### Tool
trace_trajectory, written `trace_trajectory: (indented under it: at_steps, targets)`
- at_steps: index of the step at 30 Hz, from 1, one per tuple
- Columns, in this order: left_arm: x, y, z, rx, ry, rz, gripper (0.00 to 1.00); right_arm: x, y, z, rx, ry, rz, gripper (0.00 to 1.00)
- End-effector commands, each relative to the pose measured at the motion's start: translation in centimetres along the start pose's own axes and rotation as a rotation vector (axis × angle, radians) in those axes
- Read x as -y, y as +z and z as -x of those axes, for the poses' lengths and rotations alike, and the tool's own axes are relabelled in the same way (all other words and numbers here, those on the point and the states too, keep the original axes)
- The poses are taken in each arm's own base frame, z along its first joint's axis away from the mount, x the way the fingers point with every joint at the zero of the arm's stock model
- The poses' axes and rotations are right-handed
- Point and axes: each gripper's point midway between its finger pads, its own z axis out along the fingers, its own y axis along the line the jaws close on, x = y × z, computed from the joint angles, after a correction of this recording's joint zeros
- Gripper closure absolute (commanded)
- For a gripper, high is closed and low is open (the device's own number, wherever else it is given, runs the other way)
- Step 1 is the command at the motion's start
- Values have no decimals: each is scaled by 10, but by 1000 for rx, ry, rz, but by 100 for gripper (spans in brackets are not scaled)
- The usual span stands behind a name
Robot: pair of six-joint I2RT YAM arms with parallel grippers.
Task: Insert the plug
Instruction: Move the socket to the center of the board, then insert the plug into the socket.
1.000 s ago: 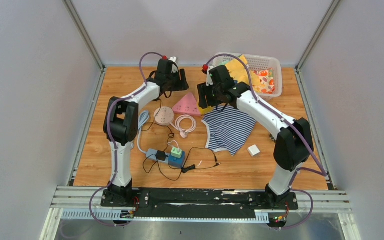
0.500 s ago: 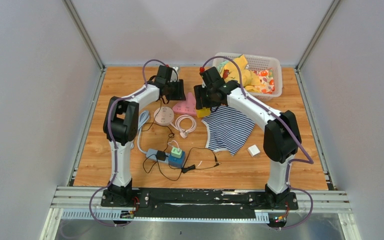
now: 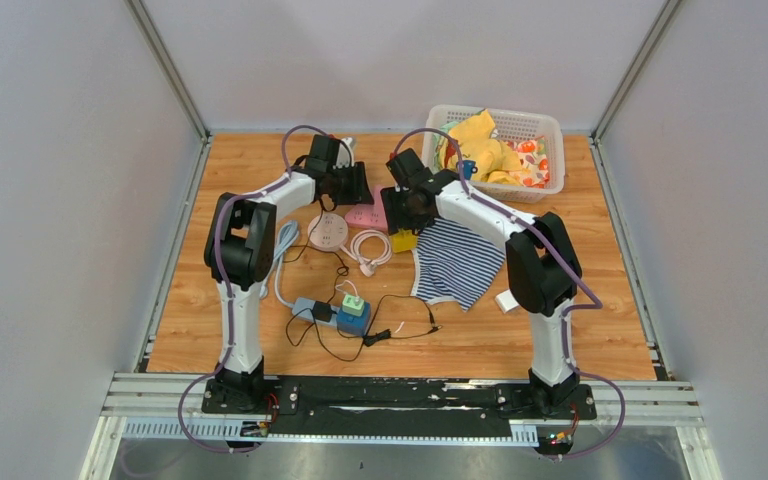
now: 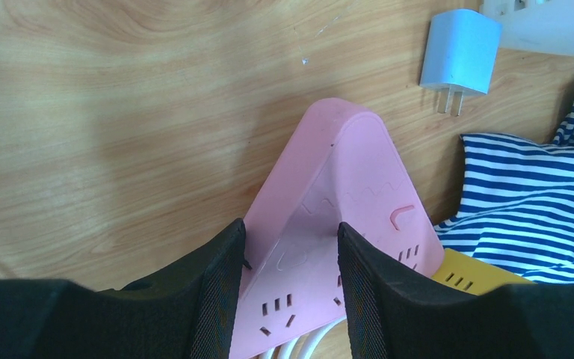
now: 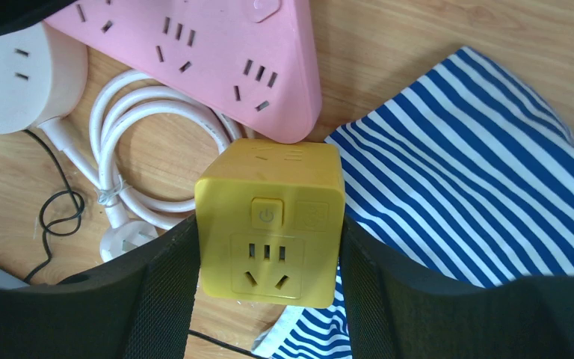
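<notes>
A pink triangular power strip [image 4: 351, 172] lies flat on the wood, and my left gripper [image 4: 291, 232] is part open over its edge, one finger beside it and one over its top face. In the top view that gripper [image 3: 353, 185] covers part of the strip [image 3: 370, 216]. My right gripper [image 5: 269, 224] is shut on a yellow cube socket [image 5: 269, 187], its three-pin face turned towards the camera, just beside the pink strip [image 5: 217, 52]. The white plug [image 5: 123, 241] lies loose at the end of its coiled white cord [image 3: 370, 245], left of the cube.
A round white socket [image 3: 327, 230] sits left of the cord. A striped cloth [image 3: 460, 255] lies right of the cube. A blue power strip [image 3: 345, 315] with black cables is nearer the arms. A white charger [image 4: 460, 52], a second one [image 3: 507, 300] and a basket [image 3: 550, 130] are also present.
My left gripper came down over the pink strip and its jaws narrowed. The right arm came down, carrying the yellow cube beside the strip.
</notes>
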Motion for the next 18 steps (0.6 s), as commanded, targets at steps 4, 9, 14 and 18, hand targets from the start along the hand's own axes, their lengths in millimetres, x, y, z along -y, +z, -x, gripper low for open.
trace_trajectory:
  at_steps: [4, 9, 14, 18]
  targets:
    - [10, -6, -9, -30, -57, -56, 50, 23, 3, 29, 100, -21, -109, 100]
    - [20, -3, -12, -32, -105, -115, 51, 25, 5, 38, 126, -47, -81, 100]
    - [15, -2, -9, -30, -76, -94, 51, 29, -10, 40, 105, -68, -47, 100]
    - [9, -1, -9, -29, -66, -69, 51, 26, -36, 40, 115, -127, -5, 100]
